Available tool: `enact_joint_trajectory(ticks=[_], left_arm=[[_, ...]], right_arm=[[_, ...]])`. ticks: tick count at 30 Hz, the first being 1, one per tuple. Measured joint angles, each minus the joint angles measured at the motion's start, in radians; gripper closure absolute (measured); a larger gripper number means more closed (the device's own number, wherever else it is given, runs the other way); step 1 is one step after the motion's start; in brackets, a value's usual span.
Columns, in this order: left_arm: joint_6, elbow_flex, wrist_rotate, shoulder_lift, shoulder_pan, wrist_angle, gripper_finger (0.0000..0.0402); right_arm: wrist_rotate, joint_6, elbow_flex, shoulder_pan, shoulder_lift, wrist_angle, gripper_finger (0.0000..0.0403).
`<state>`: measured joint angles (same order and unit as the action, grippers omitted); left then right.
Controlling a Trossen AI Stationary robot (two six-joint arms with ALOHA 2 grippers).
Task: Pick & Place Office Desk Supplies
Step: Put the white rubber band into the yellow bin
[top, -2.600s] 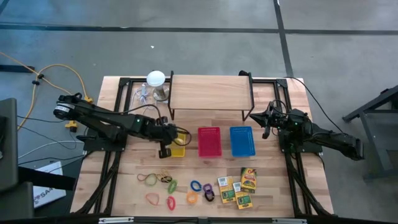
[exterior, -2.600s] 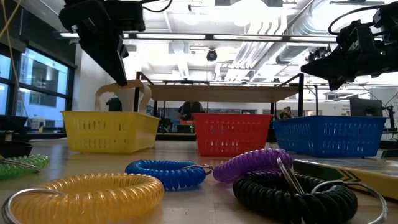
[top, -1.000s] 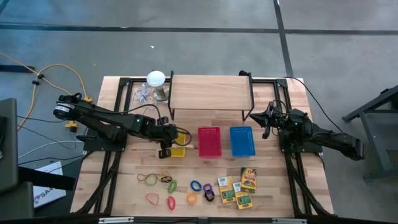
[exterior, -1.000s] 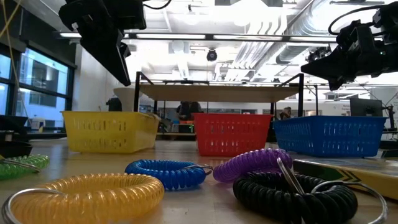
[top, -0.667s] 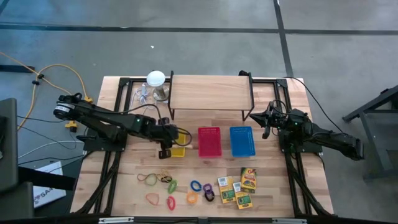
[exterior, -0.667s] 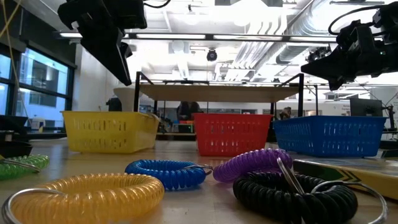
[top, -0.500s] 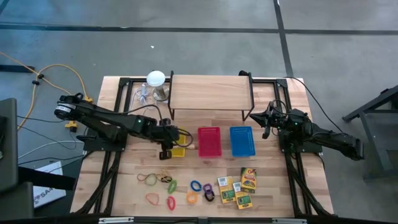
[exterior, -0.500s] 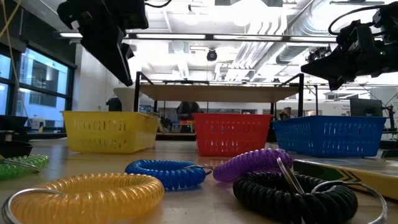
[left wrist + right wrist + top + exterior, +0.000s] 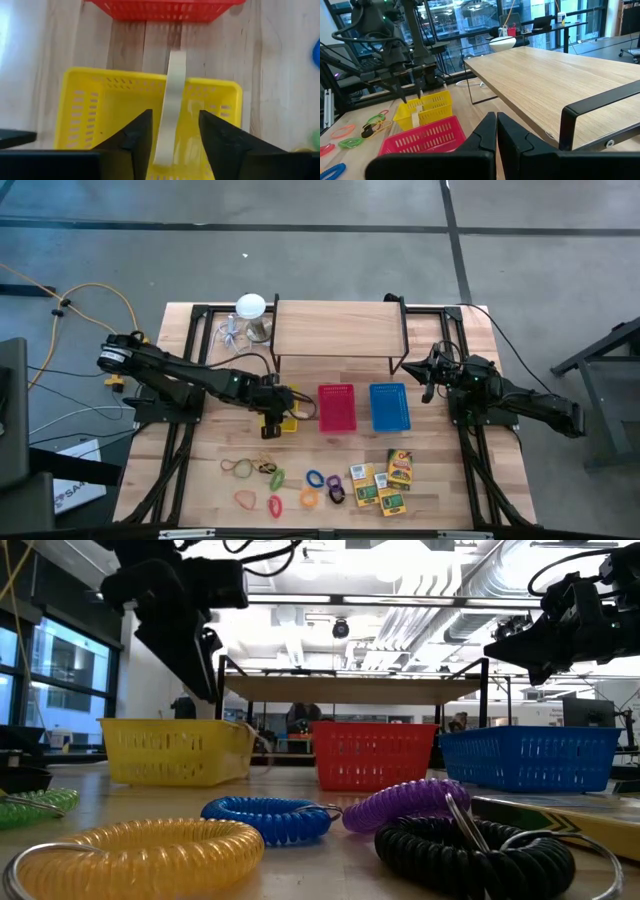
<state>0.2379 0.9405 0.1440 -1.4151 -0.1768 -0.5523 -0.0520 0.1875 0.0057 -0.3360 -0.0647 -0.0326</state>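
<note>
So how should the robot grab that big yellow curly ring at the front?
Probably straight down from above, because the yellow curly ring lies flat on the table with its hole facing up. One finger goes inside the hole and one outside, pinching the coil between them. The best bit looks like the side away from the black ring and the blue ring, where nothing crowds it.

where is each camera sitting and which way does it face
High view: above the table, looking straight down; both arms show, left tool over the yellow basket.
Low view: at tabletop height, facing the three baskets past the coiled rings; arms enter from above.
Left wrist view: looks down between its open fingers into the yellow basket.
Right wrist view: looks past its shut tool across the wooden shelf.
Shared: all four show the yellow basket.
</note>
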Motion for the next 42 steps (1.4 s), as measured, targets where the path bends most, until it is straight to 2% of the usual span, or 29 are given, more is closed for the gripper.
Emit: enact_joint_trajectory(ticks=[6, 28, 33, 42], left_arm=[[0.002, 0.000, 0.000, -0.039, 0.000, 0.013, 0.0208], [-0.011, 0.000, 0.018, -0.133, 0.000, 0.065, 0.0207], [-0.022, 0.000, 0.027, -0.138, 0.002, 0.071, 0.0224], [-0.040, 0.000, 0.029, -0.138, 0.014, 0.079, 0.0285]], right_arm=[[0.000, 0.000, 0.000, 0.000, 0.000, 0.000, 0.0401], [0.000, 0.000, 0.000, 0.000, 0.000, 0.000, 0.0401], [0.000, 0.000, 0.000, 0.000, 0.000, 0.000, 0.0401], [0.000, 0.000, 0.000, 0.000, 0.000, 0.000, 0.0401]])
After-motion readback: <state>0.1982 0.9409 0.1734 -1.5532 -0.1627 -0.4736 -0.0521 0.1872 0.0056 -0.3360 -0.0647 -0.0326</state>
